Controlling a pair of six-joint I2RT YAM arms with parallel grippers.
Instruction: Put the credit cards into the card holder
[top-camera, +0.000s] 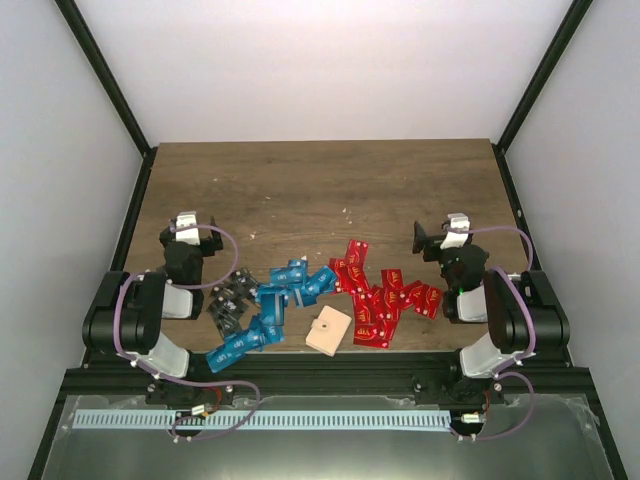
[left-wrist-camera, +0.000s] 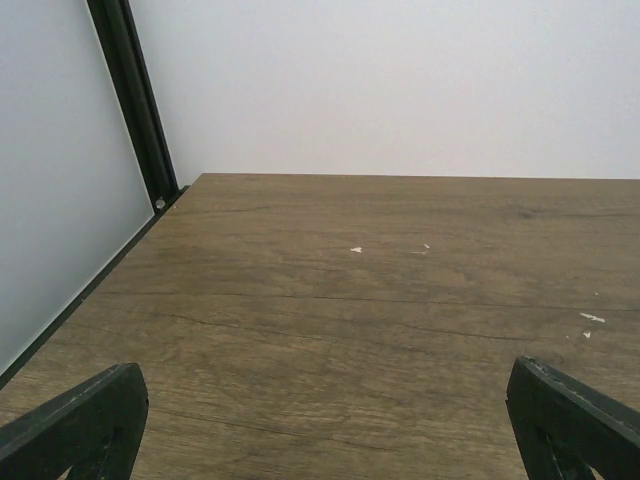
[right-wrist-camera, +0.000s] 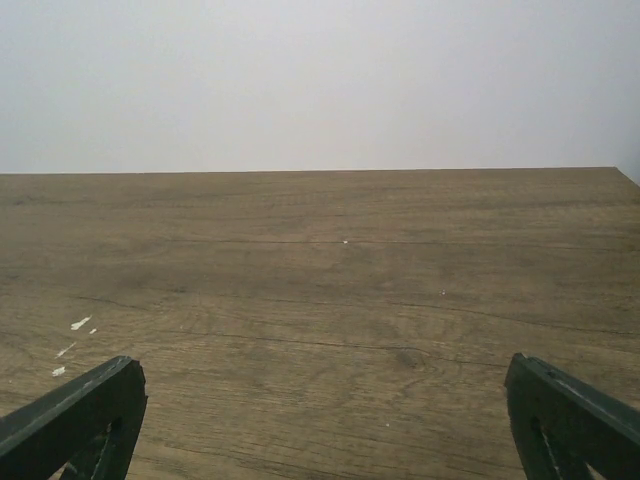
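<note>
In the top view the credit cards lie scattered near the table's front edge: a black group on the left, blue ones in the middle, red ones on the right. The pale beige card holder rests flat in front of them, between the blue and red cards. My left gripper sits left of the black cards and my right gripper right of the red ones. Both are open and empty. Each wrist view shows only bare wood between wide-apart fingers; cards and holder are out of those views.
The wooden table stretches back to a white wall. Black frame posts rise at the back corners, and one post shows in the left wrist view. The arm bases flank the cards.
</note>
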